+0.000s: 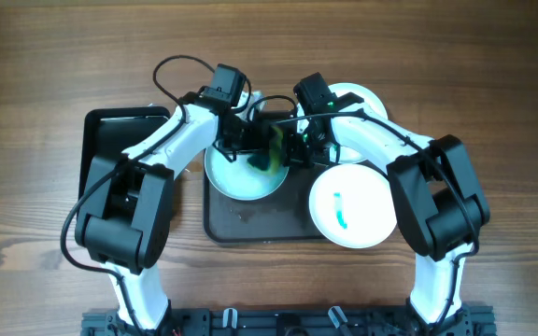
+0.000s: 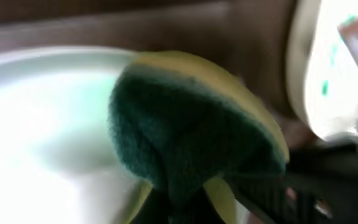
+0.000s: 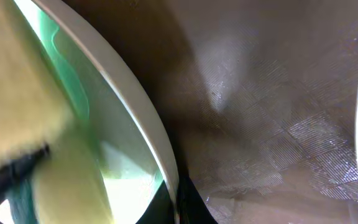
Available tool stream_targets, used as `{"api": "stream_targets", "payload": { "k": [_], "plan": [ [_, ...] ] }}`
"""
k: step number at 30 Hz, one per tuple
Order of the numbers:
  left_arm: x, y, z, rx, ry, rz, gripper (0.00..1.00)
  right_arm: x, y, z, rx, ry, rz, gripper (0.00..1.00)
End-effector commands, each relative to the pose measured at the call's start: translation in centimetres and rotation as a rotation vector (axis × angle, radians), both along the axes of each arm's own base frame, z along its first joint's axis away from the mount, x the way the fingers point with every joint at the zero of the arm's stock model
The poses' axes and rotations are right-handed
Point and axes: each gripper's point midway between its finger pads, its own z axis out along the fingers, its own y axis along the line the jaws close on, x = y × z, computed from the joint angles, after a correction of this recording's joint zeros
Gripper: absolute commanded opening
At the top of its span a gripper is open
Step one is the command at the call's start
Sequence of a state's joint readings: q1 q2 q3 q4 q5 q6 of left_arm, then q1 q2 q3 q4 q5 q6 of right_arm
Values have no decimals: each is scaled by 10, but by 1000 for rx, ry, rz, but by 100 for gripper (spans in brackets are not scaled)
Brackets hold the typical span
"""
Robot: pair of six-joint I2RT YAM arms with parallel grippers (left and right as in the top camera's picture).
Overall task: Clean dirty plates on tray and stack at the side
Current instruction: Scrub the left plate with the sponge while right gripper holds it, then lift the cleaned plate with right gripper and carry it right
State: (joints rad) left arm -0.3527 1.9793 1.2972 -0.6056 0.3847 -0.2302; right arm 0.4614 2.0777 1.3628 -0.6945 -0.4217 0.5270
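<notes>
While the left gripper [image 2: 185, 202] pinches the green-and-yellow sponge [image 2: 191, 124] on the white round plate [image 1: 234, 183] in the dark tray [image 1: 250, 227], the right gripper [image 3: 170, 208] seems closed on its rim; hard scrubbing may pull it loose.

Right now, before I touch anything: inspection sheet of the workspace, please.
Surface: wood-grain table; dark tray at centre.
Job's things: centre plate on the tray, with a green smear by the sponge; streaked plate overhanging the tray's right edge, with green marks; third plate behind the right arm, mostly hidden.
Clutter: black slab left of the tray, purpose unclear.
Grippers: left gripper, jaws shut on the sponge; right gripper, jaws appear to pinch the centre plate's rim.
Cables: black cable loop above the left arm, apart from the plates.
Surroundings: black rail at the near edge; nothing else seen.
</notes>
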Motion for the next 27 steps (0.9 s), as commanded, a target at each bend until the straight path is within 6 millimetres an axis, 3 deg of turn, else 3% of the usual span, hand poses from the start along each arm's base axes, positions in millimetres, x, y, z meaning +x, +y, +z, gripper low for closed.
{"api": "stream_targets", "payload": {
  "k": [1, 3, 5, 9, 11, 13, 18, 24, 27],
  "plan": [
    [16, 57, -18, 308, -46, 209, 4, -4, -10, -18, -49, 32, -21, 4],
    [7, 88, -21, 465, -22, 291, 4, -4, -11, -18, -58, 32, -31, 4],
    [-5, 94, -14, 504, 32, 278, 4, -4, -11, -18, -58, 31, -32, 4],
    [-3, 92, 35, 502, 54, 292, 4, -3, -13, -19, -71, 26, -35, 4],
    [3, 90, 75, 438, 67, 307, 4, -1, -14, -18, -78, 16, -37, 4],
    [9, 98, 96, 404, 67, 336, 4, 3, -17, -11, -104, -21, -38, 4],
    [20, 128, 103, 390, 64, 421, 4, 19, -42, 42, -344, -282, -34, 4],
    [29, 128, 105, 375, 29, 432, 4, 24, -67, 127, -691, -659, -36, 4],
    [30, 128, 105, 372, 29, 436, 4, 19, -69, 159, -805, -786, -3, 4]
  ]
}}
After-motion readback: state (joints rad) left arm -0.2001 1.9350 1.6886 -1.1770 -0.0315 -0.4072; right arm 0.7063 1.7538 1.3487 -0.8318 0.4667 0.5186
